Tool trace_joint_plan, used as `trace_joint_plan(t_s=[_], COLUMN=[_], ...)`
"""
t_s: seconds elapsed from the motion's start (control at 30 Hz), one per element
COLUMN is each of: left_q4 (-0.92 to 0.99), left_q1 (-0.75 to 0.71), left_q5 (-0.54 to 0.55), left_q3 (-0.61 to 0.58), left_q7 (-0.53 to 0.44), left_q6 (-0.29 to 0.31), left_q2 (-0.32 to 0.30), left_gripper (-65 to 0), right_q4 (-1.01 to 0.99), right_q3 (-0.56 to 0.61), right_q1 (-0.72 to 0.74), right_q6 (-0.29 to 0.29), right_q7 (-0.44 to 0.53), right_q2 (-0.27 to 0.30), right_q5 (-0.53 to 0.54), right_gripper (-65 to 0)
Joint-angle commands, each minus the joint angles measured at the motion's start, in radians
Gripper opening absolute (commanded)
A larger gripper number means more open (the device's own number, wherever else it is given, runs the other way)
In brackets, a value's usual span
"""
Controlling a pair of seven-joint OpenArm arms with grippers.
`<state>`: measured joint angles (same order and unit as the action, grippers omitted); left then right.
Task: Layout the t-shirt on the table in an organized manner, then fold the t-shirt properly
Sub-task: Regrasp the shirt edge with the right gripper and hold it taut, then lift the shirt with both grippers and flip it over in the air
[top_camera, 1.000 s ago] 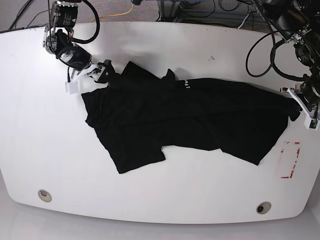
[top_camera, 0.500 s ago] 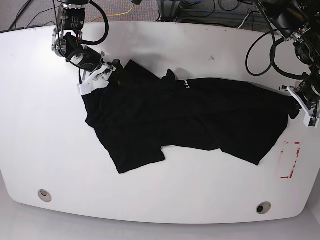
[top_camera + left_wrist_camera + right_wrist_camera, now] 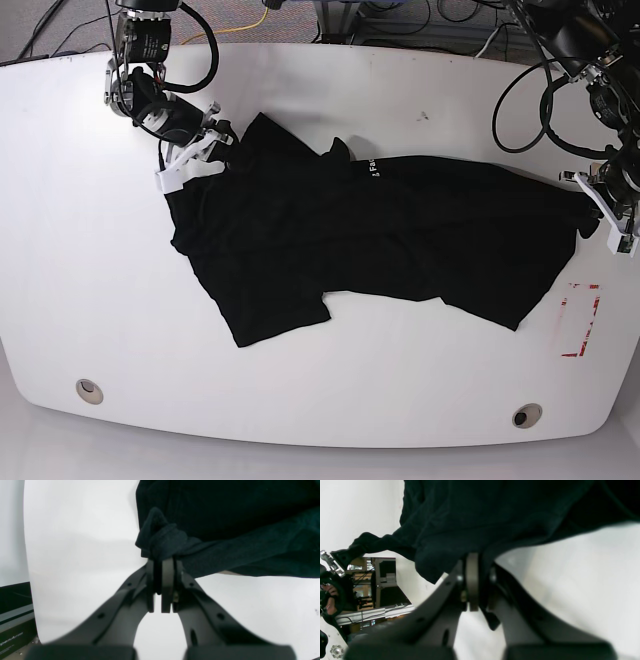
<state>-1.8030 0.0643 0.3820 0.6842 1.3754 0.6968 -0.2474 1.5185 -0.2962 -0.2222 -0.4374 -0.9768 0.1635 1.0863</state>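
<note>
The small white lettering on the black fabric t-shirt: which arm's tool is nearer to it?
Right. The right tool grips the black fabric t-shirt at its edge, nearer to the small white lettering; the left tool pinches the far end.

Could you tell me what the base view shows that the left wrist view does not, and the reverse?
Only the base view shows the whole t-shirt spread across the table, its white lettering, the red tape mark, both grommet holes and the right gripper at the shirt's far corner. Only the left wrist view shows the left gripper close up, jaws shut on a bunched fold of fabric. Both show the black shirt lying on the white table.
</note>
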Motion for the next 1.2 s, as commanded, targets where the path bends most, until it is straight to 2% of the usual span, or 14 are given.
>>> trace_joint_plan(t_s=[0.0, 0.6, 0.77, 0.93, 1.17], left_q4=[-0.016, -0.022, -0.022, -0.022, -0.022], left_q1=[0.015, 0.041, 0.091, 0.165, 0.319], left_q5=[0.010, 0.012, 0.012, 0.012, 0.012], left_q3=[0.001, -0.002, -0.002, -0.002, -0.031], left_q7=[-0.014, -0.014, -0.014, -0.014, -0.014], left_q6=[0.001, 0.001, 0.001, 0.001, 0.001], left_q2=[-0.017, -0.017, -0.017, -0.017, -0.016], left_gripper=[-65.0, -65.0, -65.0, -65.0, -65.0], right_q4=[0.046, 0.480, 0.506, 0.505, 0.411], right_q3=[-0.004, -0.014, -0.094, -0.159, -0.196], right_q1=[0.002, -0.158, -0.151, -0.088, 0.079], right_q6=[-0.005, -0.010, -0.011, -0.013, -0.013], right_q7=[0.006, -0.034, -0.032, -0.032, -0.031], right_q2=[0.012, 0.017, 0.040, 0.084, 0.207], right_q5=[0.032, 0.032, 0.056, 0.058, 0.056], right_gripper=[-65.0, -65.0, -65.0, -65.0, -65.0])
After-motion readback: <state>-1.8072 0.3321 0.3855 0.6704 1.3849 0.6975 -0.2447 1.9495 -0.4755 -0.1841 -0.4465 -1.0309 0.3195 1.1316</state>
